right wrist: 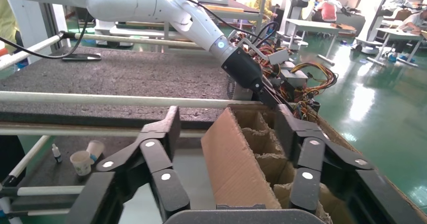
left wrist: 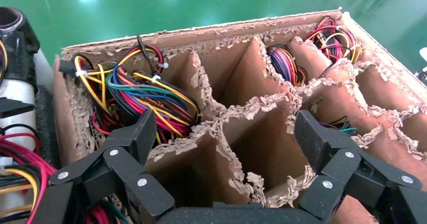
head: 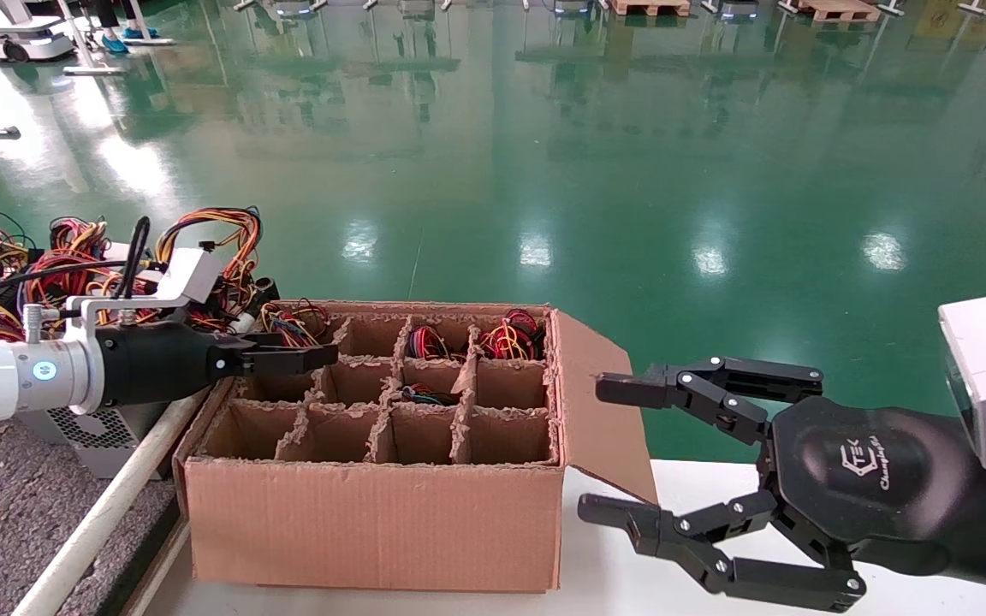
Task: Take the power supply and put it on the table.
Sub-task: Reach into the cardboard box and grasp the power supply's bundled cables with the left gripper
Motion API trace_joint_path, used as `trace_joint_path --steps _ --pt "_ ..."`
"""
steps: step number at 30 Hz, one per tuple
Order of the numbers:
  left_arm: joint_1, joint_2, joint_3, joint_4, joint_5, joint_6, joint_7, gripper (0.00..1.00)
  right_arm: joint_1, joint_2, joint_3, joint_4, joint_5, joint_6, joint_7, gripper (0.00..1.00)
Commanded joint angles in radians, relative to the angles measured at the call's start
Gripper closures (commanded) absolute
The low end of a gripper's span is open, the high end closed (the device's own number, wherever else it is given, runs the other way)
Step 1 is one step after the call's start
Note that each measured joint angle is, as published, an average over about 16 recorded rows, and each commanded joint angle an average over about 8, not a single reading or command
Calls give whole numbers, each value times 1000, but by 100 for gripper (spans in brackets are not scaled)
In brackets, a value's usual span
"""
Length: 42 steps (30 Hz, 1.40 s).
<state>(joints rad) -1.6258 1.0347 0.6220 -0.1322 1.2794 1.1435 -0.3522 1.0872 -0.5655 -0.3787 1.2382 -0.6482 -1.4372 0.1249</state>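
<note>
where green glossy floor spreads, grey felt table, left gripper and right gripper fingers spread, released

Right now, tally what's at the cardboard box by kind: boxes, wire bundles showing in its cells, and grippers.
cardboard box: 1
wire bundles showing in its cells: 4
grippers, both open, left gripper over the box's back-left cells, right gripper beside its right flap: 2
Total: 7
</note>
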Motion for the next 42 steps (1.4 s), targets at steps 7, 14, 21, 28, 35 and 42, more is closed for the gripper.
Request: trace_joint_path --steps 7,14,21,28,35,42 --pt "3 10 -8 36 -11 -24 -41 0 0 0 0 0 0 0 0 0" --pt "4 34 -17 68 -24 -66 -65 0 0 0 0 0 0 0 0 0" --pt "7 57 -25 85 -35 -92 -66 35 0 0 0 0 0 0 0 0" --pt "18 74 -36 91 -50 -113 -42 100 0 0 0 0 0 0 0 0" --pt "27 84 -36 91 -49 -140 0 100 0 0 0 0 0 0 0 0" --pt "39 90 -43 87 -59 -163 53 100 0 0 0 0 0 0 0 0"
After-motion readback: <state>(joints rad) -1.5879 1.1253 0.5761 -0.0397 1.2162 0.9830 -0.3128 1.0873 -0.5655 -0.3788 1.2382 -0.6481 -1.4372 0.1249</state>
